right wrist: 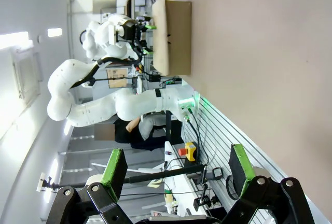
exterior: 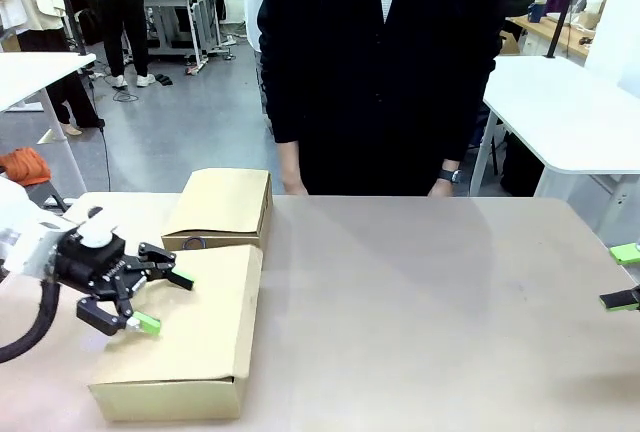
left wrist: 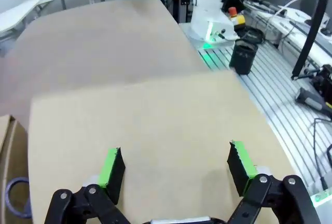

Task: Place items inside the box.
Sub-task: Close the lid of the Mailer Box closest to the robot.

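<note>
Fingers [exterior: 180, 279] of our black left gripper [exterior: 165, 301] with green pads stand wide apart, holding nothing, just above the closed lid of the flat brown cardboard box [exterior: 190, 352] at the beige tabletop's [exterior: 420, 312] near left. Our right gripper [right wrist: 176, 169] also spreads wide and empty near the tabletop's right edge. A person's hand [exterior: 293, 188] rests at the far edge.

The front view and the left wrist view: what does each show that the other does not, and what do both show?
Only the front view: the person in dark clothes standing at the far side, a wristwatch on one arm, the second tan cardboard box farther back, and the right gripper at the picture's right edge.

Only the left wrist view: the other arm's white base with a green light and a black cylinder on the slotted metal surface.

Both: the open left gripper over the flat tan cardboard box lid, and the beige table.
</note>
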Tool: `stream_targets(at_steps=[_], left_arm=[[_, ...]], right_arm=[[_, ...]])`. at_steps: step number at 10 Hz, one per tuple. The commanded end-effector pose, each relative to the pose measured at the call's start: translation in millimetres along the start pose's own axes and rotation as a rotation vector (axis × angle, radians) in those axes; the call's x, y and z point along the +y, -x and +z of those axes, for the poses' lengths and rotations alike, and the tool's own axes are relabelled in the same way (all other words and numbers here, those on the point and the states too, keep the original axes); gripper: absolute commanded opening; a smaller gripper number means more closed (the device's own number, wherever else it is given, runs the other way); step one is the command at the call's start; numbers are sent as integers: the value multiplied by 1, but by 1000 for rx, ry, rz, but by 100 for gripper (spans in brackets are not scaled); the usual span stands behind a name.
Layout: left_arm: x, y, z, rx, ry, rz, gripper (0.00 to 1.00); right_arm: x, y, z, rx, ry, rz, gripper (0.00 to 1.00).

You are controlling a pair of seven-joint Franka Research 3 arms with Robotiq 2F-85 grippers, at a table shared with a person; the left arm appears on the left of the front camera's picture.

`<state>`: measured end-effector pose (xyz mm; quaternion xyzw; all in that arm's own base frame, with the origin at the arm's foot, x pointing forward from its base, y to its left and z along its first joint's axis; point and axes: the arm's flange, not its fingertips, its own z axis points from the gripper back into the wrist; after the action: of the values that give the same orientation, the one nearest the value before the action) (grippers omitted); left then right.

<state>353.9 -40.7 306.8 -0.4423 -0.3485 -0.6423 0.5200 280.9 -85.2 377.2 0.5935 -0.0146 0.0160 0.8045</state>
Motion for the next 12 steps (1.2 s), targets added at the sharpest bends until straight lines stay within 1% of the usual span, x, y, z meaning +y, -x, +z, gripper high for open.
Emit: stream_targets(at_steps=[1,2,3,4,5,6,7,8,9,10,11,12], left_arm=[[-62,-43,49,-160,6,98,100],[-72,-54,81,-235,31,194,100],[-82,-58,108,-325,149,274,100],[-88,-55,130,-406,116,317,100],[-86,-48,157,-590,68,425,100],[-79,-34,187,-777,-29,693,100],[-65,-7,214,-920,-246,943,100],[-54,20,218,-949,-300,1098,100],[-48,43,207,-865,-194,1233,100],[-41,61,196,-789,-198,1314,100],[-67,49,216,-689,-141,891,100],[-67,49,216,-689,-141,891,100]], right_arm=[[4,0,0,-11,-14,-11,100],[4,0,0,-11,-14,-11,100],[4,0,0,-11,-14,-11,100],[4,0,0,-11,-14,-11,100],[4,0,0,-11,-14,-11,100],[4,0,0,-11,-14,-11,100],[4,0,0,-11,-14,-11,100],[4,0,0,-11,-14,-11,100],[4,0,0,-11,-14,-11,100],[4,0,0,-11,-14,-11,100],[4,0,0,-11,-14,-11,100],[4,0,0,-11,-14,-11,100]])
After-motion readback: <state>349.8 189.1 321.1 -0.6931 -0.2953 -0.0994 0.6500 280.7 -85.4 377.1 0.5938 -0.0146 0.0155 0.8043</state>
